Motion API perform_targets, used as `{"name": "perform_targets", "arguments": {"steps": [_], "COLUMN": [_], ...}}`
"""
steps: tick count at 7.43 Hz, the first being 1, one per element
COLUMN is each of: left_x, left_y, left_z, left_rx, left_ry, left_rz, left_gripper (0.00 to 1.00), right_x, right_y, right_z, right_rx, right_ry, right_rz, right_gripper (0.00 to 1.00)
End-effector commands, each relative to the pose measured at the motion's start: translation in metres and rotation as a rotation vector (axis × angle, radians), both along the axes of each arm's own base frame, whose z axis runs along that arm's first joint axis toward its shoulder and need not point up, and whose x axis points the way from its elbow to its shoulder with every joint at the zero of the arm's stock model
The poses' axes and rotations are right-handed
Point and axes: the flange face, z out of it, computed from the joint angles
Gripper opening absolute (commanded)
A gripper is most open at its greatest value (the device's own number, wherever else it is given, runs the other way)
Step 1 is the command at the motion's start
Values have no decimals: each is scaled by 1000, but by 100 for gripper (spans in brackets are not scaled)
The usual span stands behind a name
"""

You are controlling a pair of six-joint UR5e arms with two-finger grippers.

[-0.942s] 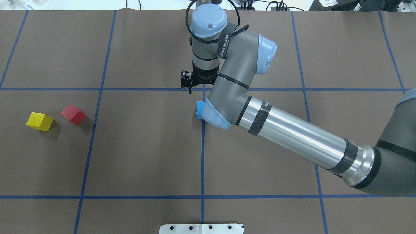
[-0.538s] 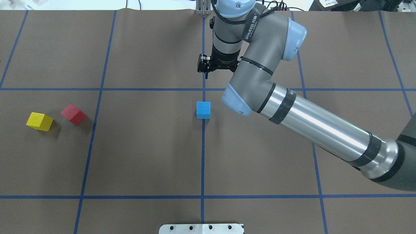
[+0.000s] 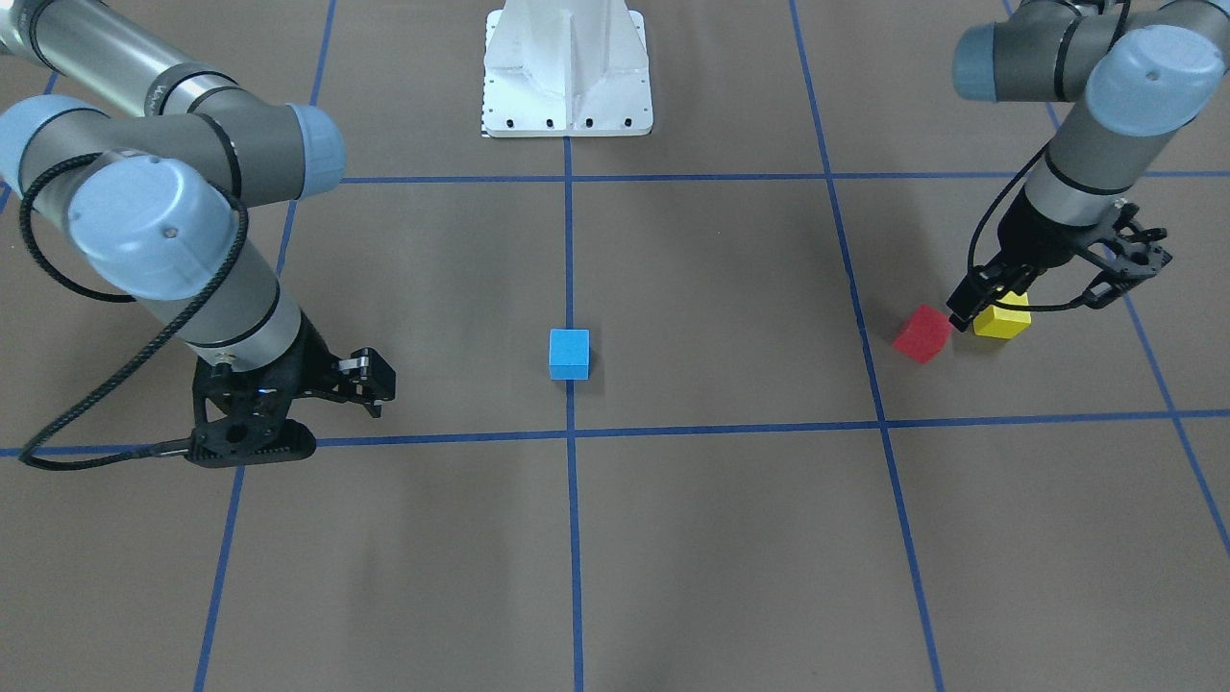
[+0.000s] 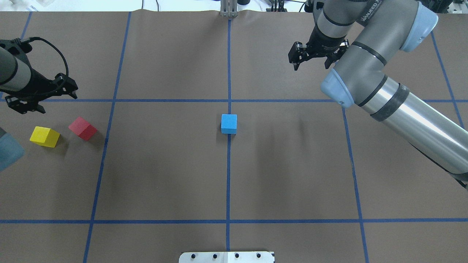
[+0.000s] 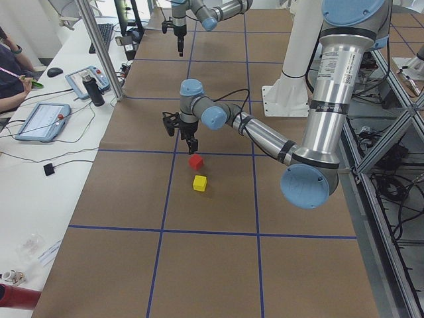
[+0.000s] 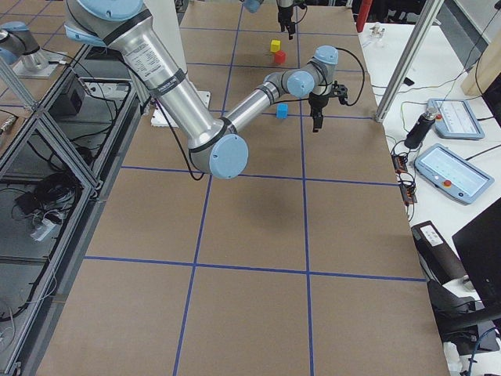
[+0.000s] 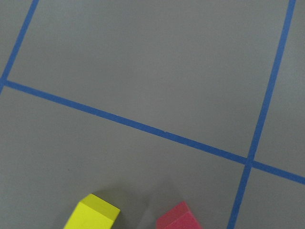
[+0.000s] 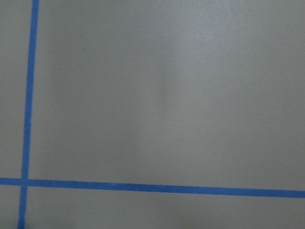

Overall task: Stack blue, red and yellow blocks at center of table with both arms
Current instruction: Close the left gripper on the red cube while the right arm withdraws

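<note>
Since the earlier frame, the left arm has been brought into the overhead view at the left edge, and the right arm has been swung away from the centre toward the far right of the surface [image 4: 164,175], so the blue block [image 4: 229,123] is now fully uncovered.

Left end effector [image 4: 43,99]: fingers are seen spread, nothing is held, and it is hung above the surface. The yellow block [image 4: 44,136] is seen near it on the robot's side, flat on the surface and not touched. The red block [image 4: 82,128] is seen just beside the yellow one, apart from it, on the robot's side of the left end effector and toward the table centre. Both blocks are caught only at the bottom edge of the left wrist view.

The blue block is set on the centre tape line, well apart from both end effectors, left of the right end effector [image 4: 310,63] and nearer the robot.

Right end effector: fingers are spread, nothing is held, and only bare surface and tape are shown by its wrist camera.
</note>
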Motion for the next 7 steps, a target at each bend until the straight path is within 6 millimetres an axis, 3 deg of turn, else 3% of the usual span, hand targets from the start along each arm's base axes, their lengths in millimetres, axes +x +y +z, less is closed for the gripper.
{"name": "perform_targets", "arguments": {"steps": [1, 3, 7], "left_x": [27, 38, 62], "left_y": [7, 4, 11], "left_z": [14, 32, 48], "left_rx": [-44, -41, -50], "left_ry": [-34, -11, -35], "left_rz": [-84, -113, -83], "left_gripper": [99, 99, 99], "right_x": [29, 40, 42], "right_y": [-6, -5, -5], "right_z": [31, 56, 60], "right_rx": [24, 47, 44], "right_ry": [14, 33, 36], "right_rz": [-29, -63, -61], "right_gripper": [99, 99, 99]}}
